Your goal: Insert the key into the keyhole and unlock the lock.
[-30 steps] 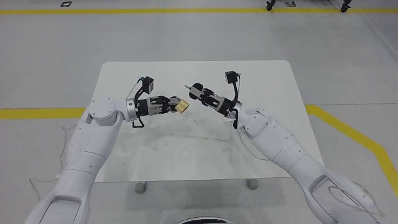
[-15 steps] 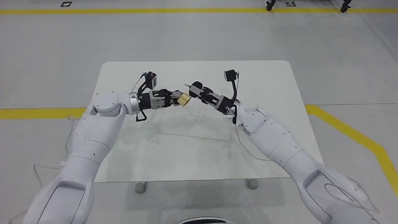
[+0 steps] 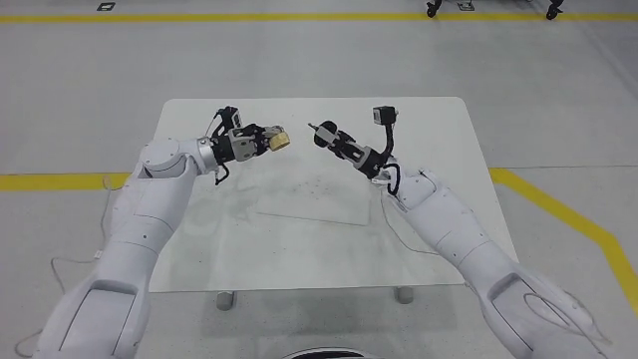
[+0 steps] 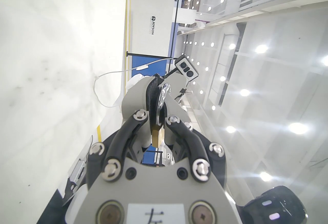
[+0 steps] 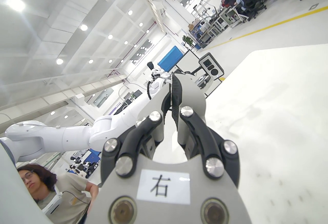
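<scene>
We held the small brass padlock [image 3: 280, 140] in our left gripper [image 3: 267, 141], raised over the far half of the white rectangular table [image 3: 429, 120], left of its middle; in the left wrist view the fingers [image 4: 134, 97] were clamped on the lock's silver shackle. Our right gripper [image 3: 321, 133] hung near, its jaws pressed narrow on the thin silver key [image 3: 313, 126]; the key's tip pointed toward the padlock; the two stood apart, with a gap between them.
</scene>
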Available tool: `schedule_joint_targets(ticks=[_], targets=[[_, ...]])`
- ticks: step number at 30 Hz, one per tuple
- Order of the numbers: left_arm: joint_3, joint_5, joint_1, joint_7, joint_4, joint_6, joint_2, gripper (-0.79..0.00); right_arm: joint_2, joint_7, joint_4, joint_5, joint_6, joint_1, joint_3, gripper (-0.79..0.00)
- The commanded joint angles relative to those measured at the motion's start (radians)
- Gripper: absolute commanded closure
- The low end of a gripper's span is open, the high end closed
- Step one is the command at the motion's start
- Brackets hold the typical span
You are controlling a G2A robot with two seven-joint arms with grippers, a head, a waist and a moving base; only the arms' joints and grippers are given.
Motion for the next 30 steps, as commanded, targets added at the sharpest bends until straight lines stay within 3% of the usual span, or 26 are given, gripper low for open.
schedule_joint_targets(ticks=[1,11,14,17,20,24,27,30], targets=[[0.001,0.001,0.0,0.001,0.0,0.0,0.0,0.0,0.001,-0.003,-0.006,0.0,-0.003,-0.004,0.005,0.0],[0.006,0.023,0.007,0.031,-0.011,0.001,0.0,0.0,0.001,-0.003,-0.006,0.0,-0.003,-0.004,0.005,0.0],[0.019,-0.011,0.025,0.034,-0.022,0.105,-0.004,0.0,0.004,-0.02,-0.029,-0.065,0.021,-0.005,0.016,0.0],[0.02,-0.064,0.019,-0.004,0.002,0.204,-0.007,0.0,0.022,-0.127,-0.099,-0.353,0.134,-0.019,0.064,0.0],[0.037,-0.07,-0.001,-0.024,0.027,0.296,-0.01,0.0,0.048,-0.258,-0.256,-0.7,0.264,-0.092,0.116,0.0],[0.074,-0.066,-0.028,-0.012,0.049,0.393,-0.022,0.0,0.089,-0.348,-0.497,-1.149,0.427,-0.221,0.182,0.0],[0.111,-0.064,-0.057,0.007,0.071,0.475,-0.035,0.0,0.117,-0.336,-0.667,-1.441,0.532,-0.327,0.215,0.0],[0.139,-0.072,-0.082,0.011,0.095,0.523,-0.048,0.0,0.133,-0.265,-0.781,-1.611,0.567,-0.384,0.227,0.0]])
